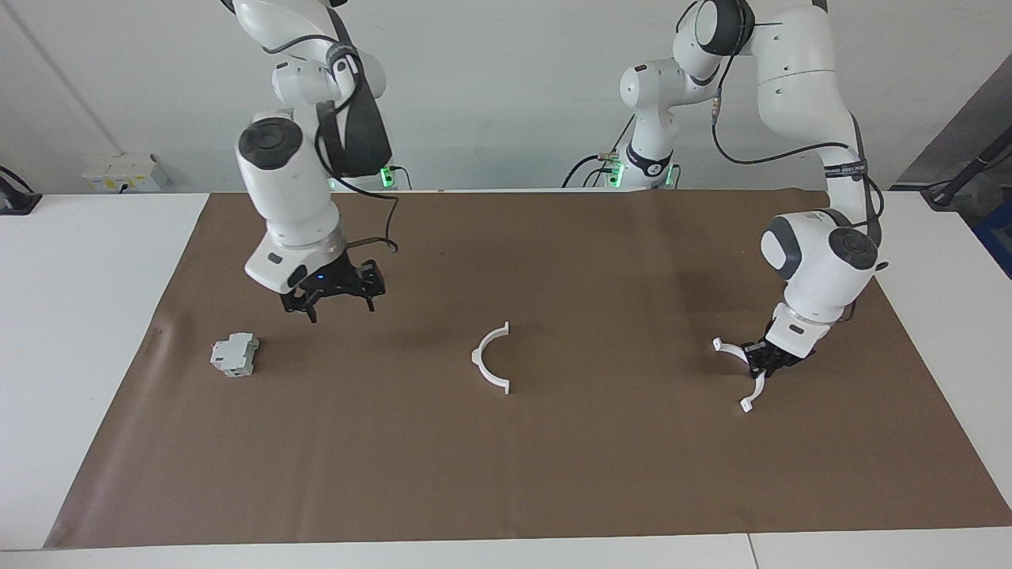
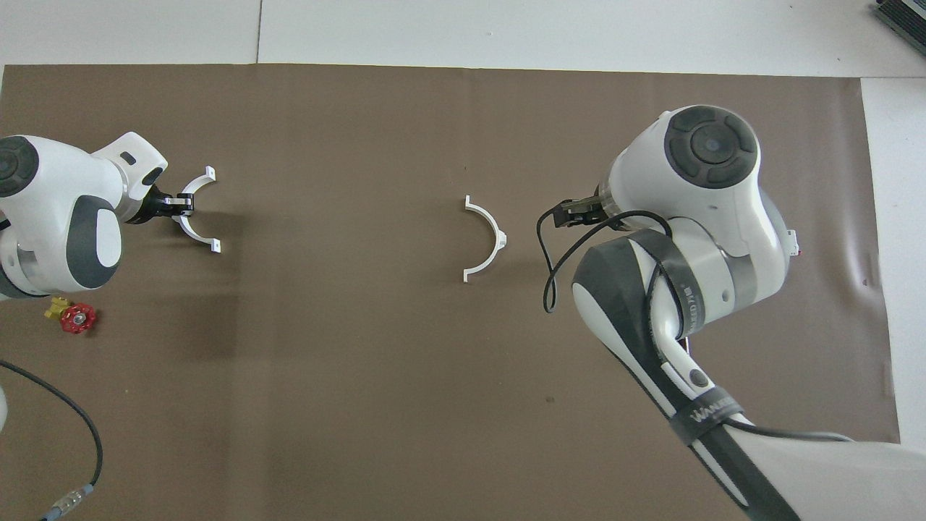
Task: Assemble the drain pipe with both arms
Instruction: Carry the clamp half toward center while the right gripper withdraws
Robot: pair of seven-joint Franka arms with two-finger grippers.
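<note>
The drain pipe is two separate white half-rings. One half-ring [image 1: 492, 359] [image 2: 489, 239] lies on the brown mat [image 1: 617, 458] near its middle, with nothing touching it. The other half-ring [image 1: 742, 373] [image 2: 197, 221] is at the left arm's end of the mat, and my left gripper [image 1: 764, 363] [image 2: 184, 205] is shut on the middle of its arc, low at the mat. I cannot tell whether this piece is off the mat. My right gripper [image 1: 340, 310] [image 2: 563, 217] hangs open and holds nothing. It is raised over the mat between the middle half-ring and the grey block.
A grey boxy block [image 1: 235, 354] sits toward the right arm's end of the mat, mostly hidden under the right arm in the overhead view. A small red-and-gold valve piece [image 2: 76, 318] lies near the left arm, closer to the robots than the held half-ring.
</note>
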